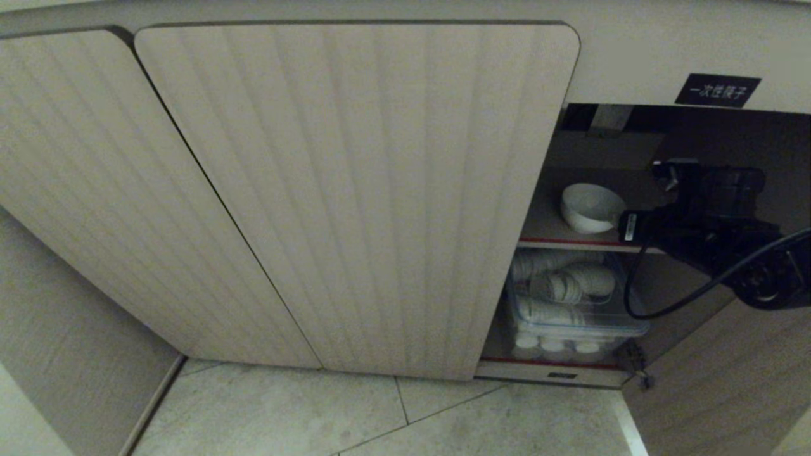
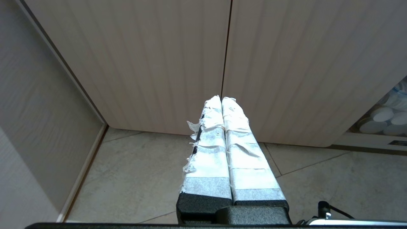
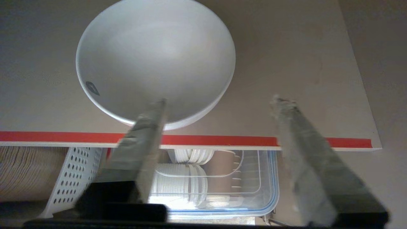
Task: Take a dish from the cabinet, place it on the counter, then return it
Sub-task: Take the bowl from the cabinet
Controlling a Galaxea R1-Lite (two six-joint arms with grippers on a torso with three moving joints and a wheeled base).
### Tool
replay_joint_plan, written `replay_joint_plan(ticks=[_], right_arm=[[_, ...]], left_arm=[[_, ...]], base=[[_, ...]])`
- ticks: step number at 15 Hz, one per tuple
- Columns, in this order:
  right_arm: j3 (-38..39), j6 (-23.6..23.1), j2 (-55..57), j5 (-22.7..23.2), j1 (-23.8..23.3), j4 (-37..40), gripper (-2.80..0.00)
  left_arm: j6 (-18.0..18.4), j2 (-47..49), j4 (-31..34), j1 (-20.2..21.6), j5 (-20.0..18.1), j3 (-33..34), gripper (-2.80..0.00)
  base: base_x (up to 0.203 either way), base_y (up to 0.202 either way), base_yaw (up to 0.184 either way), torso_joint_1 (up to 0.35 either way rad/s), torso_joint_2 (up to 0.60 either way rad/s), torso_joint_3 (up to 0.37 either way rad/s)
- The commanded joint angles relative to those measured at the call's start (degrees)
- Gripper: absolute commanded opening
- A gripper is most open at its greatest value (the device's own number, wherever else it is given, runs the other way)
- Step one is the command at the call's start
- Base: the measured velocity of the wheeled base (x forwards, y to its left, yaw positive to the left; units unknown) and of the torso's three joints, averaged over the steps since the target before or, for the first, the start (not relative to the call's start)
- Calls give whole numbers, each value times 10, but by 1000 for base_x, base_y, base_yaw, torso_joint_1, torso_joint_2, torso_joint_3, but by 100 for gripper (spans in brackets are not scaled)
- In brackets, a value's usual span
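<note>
Right end effector: tape-wrapped fingers spread wide, holding nothing; one fingertip overlaps the near rim of the small round white ceramic bowl in the right wrist view, contact cannot be told; the other finger stands clear of the bowl, off to its side, over bare shelf; in the head view the black right arm reaches into the open compartment from the right, its body just right of the bowl.

Bowl: upright on the red-edged upper shelf of the low beige wood-grain cabinet, near the shelf's front edge; small dark mark on the inner wall near the rim; nothing inside it.

Below the shelf: clear plastic box with a blue-tinted rim holding stacked ribbed white cups; more white round lids or cups in a row at the bottom front; a white perforated plastic basket just to one side of the box, seen only in the right wrist view.

Cabinet front: two vertically fluted doors with rounded corners to the left of the opening; small black label with white characters above the opening.

Left end effector: taped fingers pressed together, empty; it hangs low in front of the shut doors, over the pale tiled floor, well left of the open compartment.
</note>
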Motion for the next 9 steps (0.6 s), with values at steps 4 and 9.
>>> replay_joint_plan(ticks=[4,9], right_arm=[[1,1,-4,-1,-1,-3,0],[0,13,-4,-1,0,-3,0]], left_arm=[[0,0,0,0,0,0,-280],[0,0,0,0,0,0,-280]], base=[[0,0,0,0,0,0],[0,0,0,0,0,0]])
